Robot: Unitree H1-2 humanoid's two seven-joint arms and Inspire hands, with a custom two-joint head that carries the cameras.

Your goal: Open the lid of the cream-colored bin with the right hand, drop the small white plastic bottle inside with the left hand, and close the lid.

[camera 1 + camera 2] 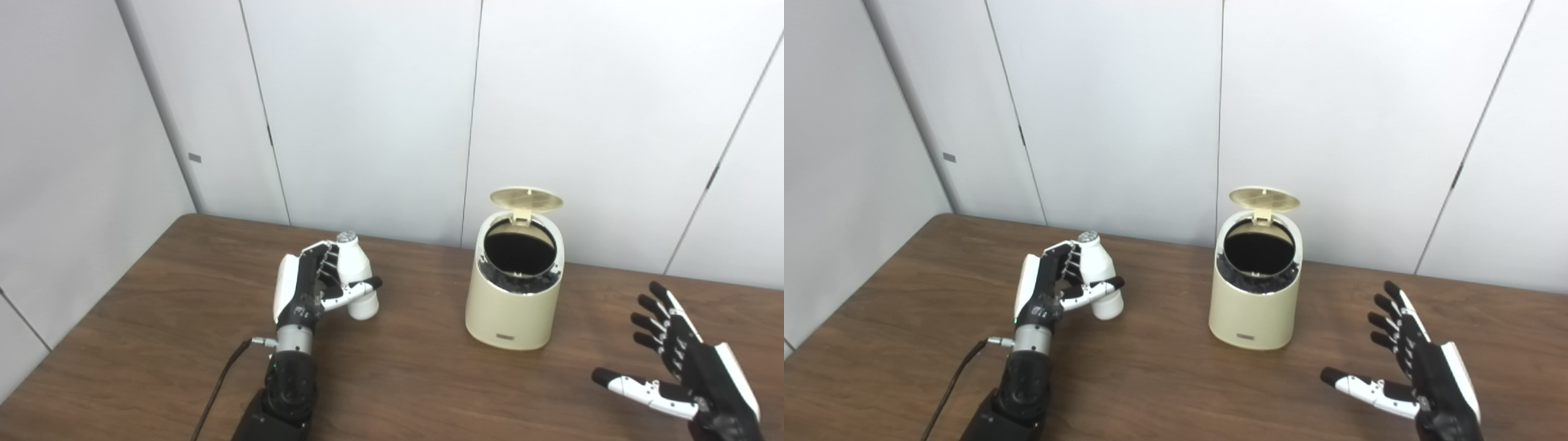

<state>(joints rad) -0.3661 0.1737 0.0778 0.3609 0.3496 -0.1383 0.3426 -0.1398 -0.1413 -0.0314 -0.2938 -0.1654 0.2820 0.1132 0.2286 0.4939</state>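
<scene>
The cream-colored bin (511, 309) stands on the wooden table (153, 318), right of centre. Its round lid (527, 199) is flipped up at the back, and the dark inside shows. My left hand (306, 285) is shut on the small white plastic bottle (358, 275), holding it upright on the table, well to the left of the bin. My right hand (680, 367) hovers open at the lower right, fingers spread, palm turned toward the bin and apart from it.
White wall panels (367, 110) close off the table's back and left sides. A black cable (220, 380) trails from my left wrist to the front edge. Bare wood lies between the bottle and the bin.
</scene>
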